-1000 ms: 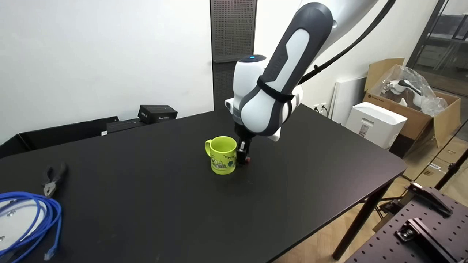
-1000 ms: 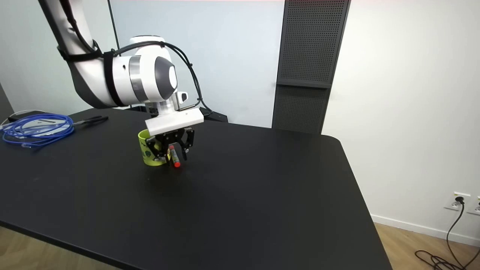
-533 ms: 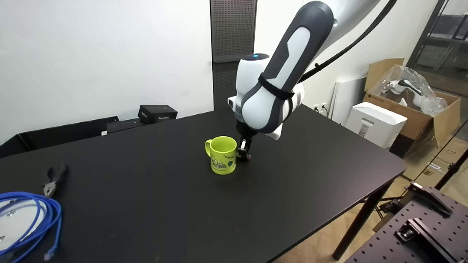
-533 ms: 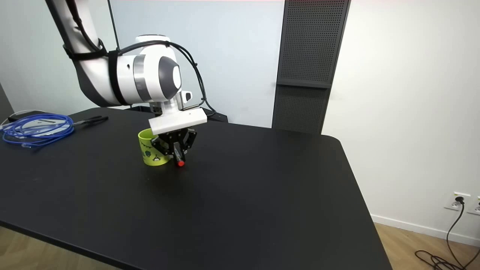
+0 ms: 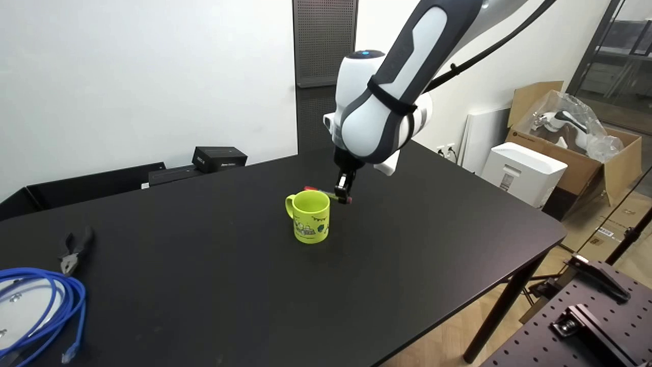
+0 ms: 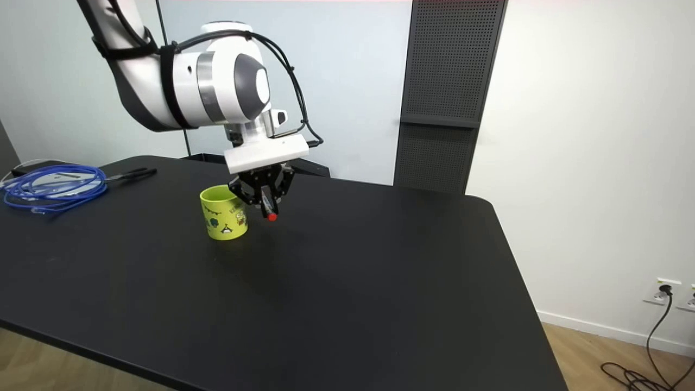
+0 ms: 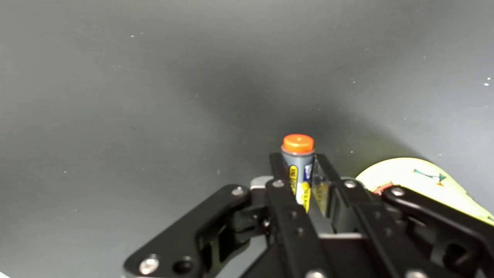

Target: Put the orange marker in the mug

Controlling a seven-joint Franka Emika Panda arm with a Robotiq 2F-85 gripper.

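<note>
Higher than moment ago: marker [image 7: 298, 164] and gripper [image 7: 299, 158], jaws pinching marker's barrel, near mug [image 6: 222, 216]. Black table [image 6: 369, 271] spreads wide toward rounded corner [image 6: 483, 204]; arm [image 6: 187, 92] slants downward.

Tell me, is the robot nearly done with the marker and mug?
Done: picking up the orange marker, which looks clear of the table. Now: the gripper holds it beside the mug, not inside. Left: probably moving it over the open top and letting go.
</note>
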